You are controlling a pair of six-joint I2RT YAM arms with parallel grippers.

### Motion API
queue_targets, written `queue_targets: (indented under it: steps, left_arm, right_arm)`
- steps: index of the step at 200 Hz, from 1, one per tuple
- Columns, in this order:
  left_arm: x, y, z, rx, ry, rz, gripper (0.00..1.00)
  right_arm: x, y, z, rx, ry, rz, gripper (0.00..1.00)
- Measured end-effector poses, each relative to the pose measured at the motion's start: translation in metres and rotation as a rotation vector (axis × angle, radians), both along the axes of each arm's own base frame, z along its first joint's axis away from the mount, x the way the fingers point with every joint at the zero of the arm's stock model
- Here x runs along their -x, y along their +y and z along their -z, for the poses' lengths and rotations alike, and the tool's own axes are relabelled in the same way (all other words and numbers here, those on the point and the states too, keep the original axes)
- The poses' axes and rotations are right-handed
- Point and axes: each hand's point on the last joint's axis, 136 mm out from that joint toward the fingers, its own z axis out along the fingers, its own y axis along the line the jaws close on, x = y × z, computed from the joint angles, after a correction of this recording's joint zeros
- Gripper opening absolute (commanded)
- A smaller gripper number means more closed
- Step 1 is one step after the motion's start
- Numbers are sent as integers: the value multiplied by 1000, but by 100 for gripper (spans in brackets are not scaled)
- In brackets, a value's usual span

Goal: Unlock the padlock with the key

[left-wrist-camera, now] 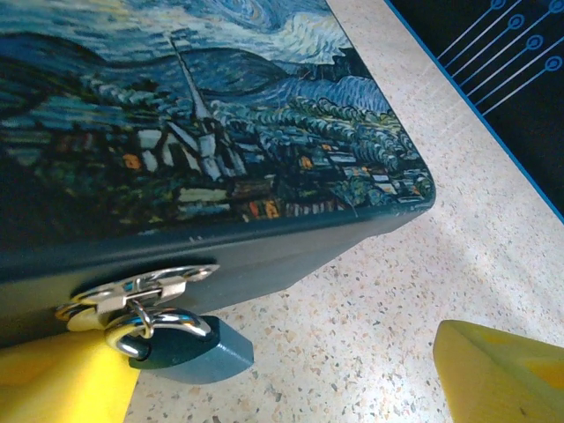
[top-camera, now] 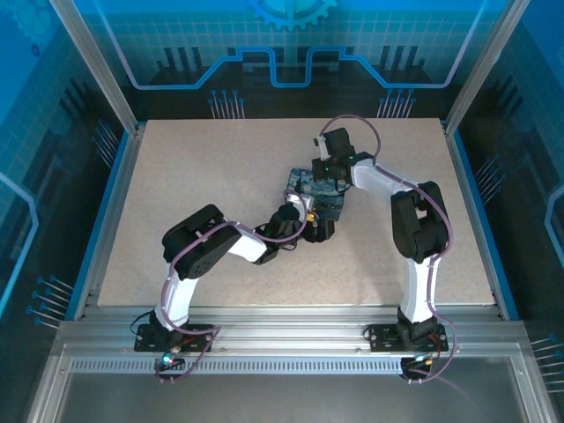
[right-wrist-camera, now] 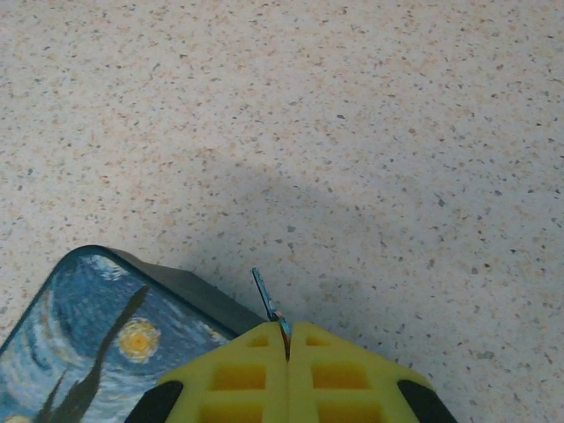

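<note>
Between the fingers of the wide-open, empty left claw [left-wrist-camera: 282, 388], close against one finger, the padlock [left-wrist-camera: 189, 352] hangs on the tin's [left-wrist-camera: 220, 132] hasp [left-wrist-camera: 141, 286]: small, hard, probably slippery, best taken by its body. Farther, the right claw [right-wrist-camera: 288, 339] pinches the thin key [right-wrist-camera: 264, 298], blade forward.

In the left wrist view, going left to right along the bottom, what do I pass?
Yellow end effector finger, padlock hanging from the tin's hasp, bare table, the other yellow finger.
</note>
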Motion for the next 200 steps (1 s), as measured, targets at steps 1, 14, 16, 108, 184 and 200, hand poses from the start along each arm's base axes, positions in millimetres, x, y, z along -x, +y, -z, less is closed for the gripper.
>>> queue_targets:
  steps: [1,14,16,108,184,200]
  left_arm:
    - [0,0,0,0,0,0,82]
    - [-1,1,0,-1,1,-4,78]
    - [-1,1,0,0,2,-5,77]
    - [-2,9,-4,54,-3,-3,59]
    - [4,0,3,83,39,49,62]
    - [4,-2,2,95,40,57,66]
  right_arm:
    - [0,0,0,0,0,0,0]
    - [4,5,-1,-9,8,-17,0]
    - [5,6,-1,-9,9,-19,0]
    - [19,25,0,-41,37,-79,0]
    - [22,25,0,-44,42,-78,0]
    - [22,25,0,-44,42,-79,0]
